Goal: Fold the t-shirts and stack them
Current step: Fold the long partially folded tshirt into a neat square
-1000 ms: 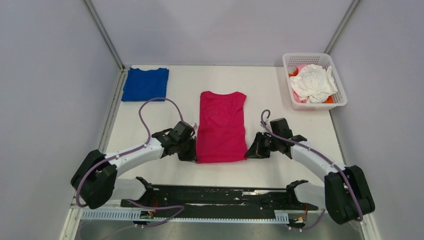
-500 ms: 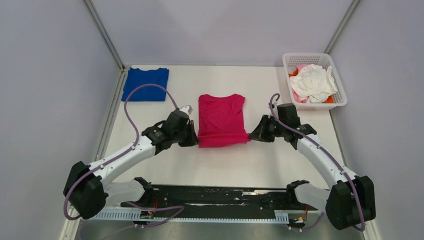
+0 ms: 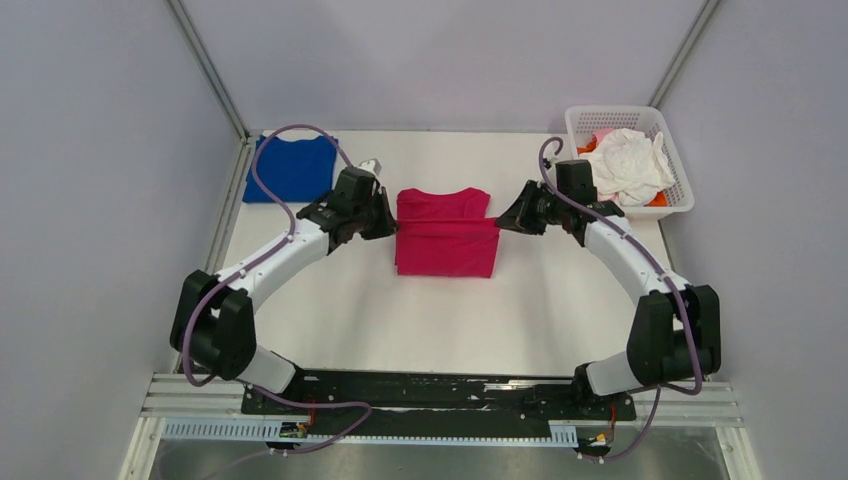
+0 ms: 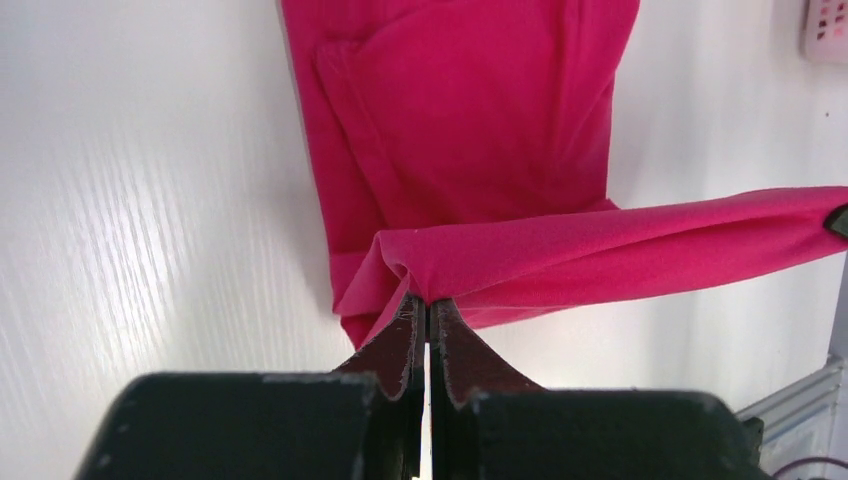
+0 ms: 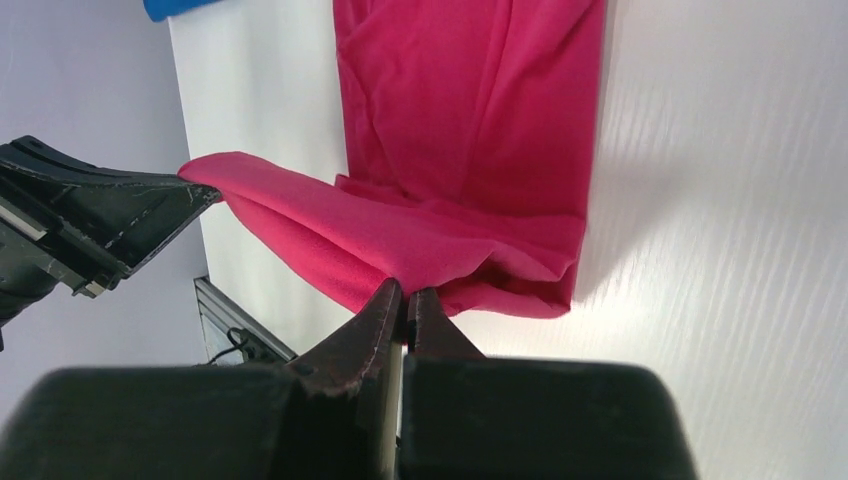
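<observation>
The magenta-pink t-shirt point(image 3: 445, 235) lies mid-table, its near hem lifted and doubled back over the upper half. My left gripper point(image 3: 392, 226) is shut on the hem's left corner point(image 4: 415, 285). At the other corner point(image 5: 420, 272) my right gripper point(image 3: 499, 224) is shut on the cloth too. The raised edge point(image 4: 640, 235) hangs taut between them. A folded royal blue t-shirt point(image 3: 290, 168) lies at the far left. White point(image 3: 628, 163), pale pink and orange shirts sit crumpled in the basket.
The white lattice basket point(image 3: 684, 190) stands at the far right corner. Grey walls close in the table on three sides. The black base rail point(image 3: 440, 392) runs along the near edge. My right wrist view shows the left gripper's fingers point(image 5: 110, 215) at its left.
Both grippers have carried the pink shirt's near hem away from the arm bases toward its collar. The shirt now looks about half as long. The arms have stretched out farther.
</observation>
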Motion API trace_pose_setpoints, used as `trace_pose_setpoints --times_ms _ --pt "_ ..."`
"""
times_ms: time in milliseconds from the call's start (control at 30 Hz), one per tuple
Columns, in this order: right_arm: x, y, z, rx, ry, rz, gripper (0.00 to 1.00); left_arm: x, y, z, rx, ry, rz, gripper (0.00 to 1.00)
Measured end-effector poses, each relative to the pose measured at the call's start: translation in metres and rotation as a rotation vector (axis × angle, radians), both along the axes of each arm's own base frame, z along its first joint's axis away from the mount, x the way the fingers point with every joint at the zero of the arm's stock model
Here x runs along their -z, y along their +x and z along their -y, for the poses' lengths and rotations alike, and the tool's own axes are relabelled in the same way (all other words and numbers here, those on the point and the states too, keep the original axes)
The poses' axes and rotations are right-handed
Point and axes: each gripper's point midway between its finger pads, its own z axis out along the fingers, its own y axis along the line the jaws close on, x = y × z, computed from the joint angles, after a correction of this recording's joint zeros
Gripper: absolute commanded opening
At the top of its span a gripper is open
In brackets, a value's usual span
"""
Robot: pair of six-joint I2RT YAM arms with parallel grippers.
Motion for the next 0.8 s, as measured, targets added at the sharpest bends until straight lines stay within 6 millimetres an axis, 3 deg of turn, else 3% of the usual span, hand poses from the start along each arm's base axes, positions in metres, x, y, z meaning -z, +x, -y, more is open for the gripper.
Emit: trace_pose_setpoints --times_ms 200,467,800 --pt "-0.004 0.045 -0.004 0.005 0.019 0.021 0.00 -0.001 0.043 -0.004 -0.022 0.004 0.010 0.00" --pt "-0.004 0.083 -0.004 0.019 0.030 0.049 0.00 0.006 0.084 -0.006 -0.026 -0.005 0.000 0.00" --pt "0.026 0.129 -0.005 0.047 0.035 0.015 0.00 0.026 0.122 -0.009 -0.042 -0.015 -0.036 0.00"
